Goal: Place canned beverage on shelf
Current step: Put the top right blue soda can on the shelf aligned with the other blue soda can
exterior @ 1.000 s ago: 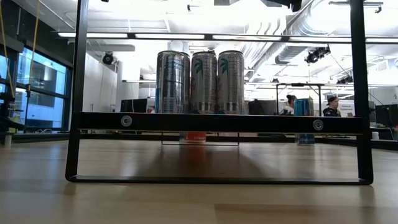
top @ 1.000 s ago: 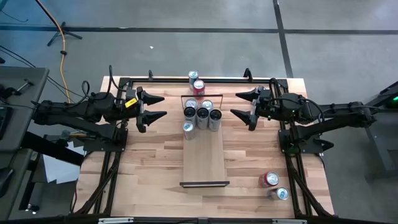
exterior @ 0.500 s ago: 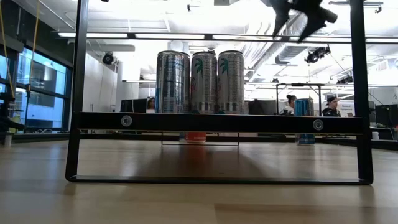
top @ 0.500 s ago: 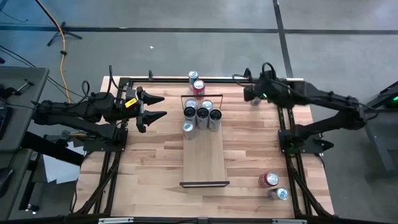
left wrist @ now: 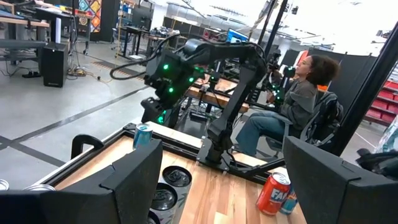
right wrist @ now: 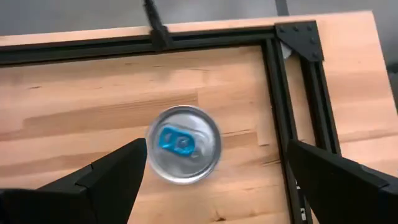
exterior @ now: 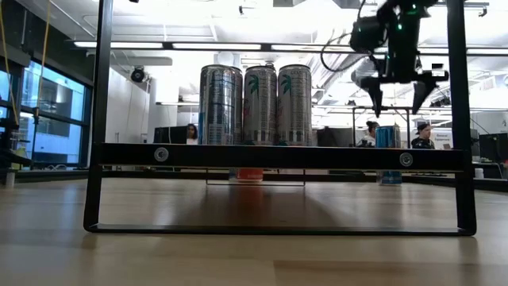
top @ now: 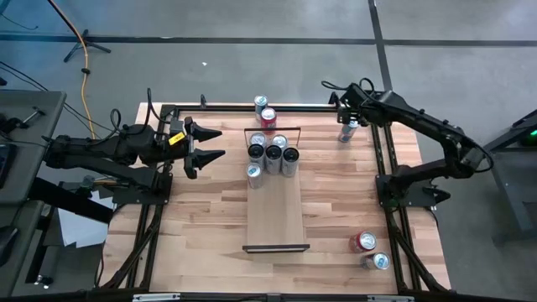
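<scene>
A canned beverage (top: 346,133), silver with a blue tab (right wrist: 183,144), stands upright on its base on the tabletop near the far right corner. My right gripper (top: 345,117) hangs open above it, pointing steeply down, its fingers (exterior: 375,97) apart and clear of the can (exterior: 387,137). The shelf (top: 275,210), a narrow pale plank, lies in the table's middle with several tall cans (top: 273,153) standing at its far end. My left gripper (top: 210,143) waits open and level, left of those cans.
A red can and a silver-and-blue can (top: 265,111) stand at the far edge behind the shelf. Two more cans (top: 369,250) sit at the near right. A black frame (right wrist: 292,118) runs close beside the blue-tabbed can. A person (left wrist: 292,106) sits beyond the table.
My right gripper has swung away from the shelf's cans toward the table's far right corner, tipped from level to pointing down, rolled, and sunk over the blue-tabbed can. It has stayed open. No can has moved.
</scene>
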`<state>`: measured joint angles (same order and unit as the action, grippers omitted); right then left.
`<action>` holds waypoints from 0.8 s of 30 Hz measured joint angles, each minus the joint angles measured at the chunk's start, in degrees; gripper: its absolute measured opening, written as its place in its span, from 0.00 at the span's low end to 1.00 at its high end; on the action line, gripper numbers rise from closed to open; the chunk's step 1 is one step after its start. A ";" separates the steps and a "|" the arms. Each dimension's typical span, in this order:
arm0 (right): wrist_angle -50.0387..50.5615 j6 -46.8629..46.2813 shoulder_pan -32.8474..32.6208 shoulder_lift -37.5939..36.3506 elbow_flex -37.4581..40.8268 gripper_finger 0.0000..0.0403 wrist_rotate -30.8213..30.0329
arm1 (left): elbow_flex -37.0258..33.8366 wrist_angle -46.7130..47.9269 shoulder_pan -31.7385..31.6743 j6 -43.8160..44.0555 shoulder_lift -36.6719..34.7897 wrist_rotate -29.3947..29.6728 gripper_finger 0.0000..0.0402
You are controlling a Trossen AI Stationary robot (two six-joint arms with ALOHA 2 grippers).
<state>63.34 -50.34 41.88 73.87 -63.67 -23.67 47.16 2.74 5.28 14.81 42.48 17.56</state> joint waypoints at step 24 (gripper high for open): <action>-14.96 -2.15 2.23 6.22 8.47 0.93 0.36 | 0.00 -0.02 0.00 0.00 0.00 0.00 0.73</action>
<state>48.38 -52.49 44.10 80.09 -55.20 -23.31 47.16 2.73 5.28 14.81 42.48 17.56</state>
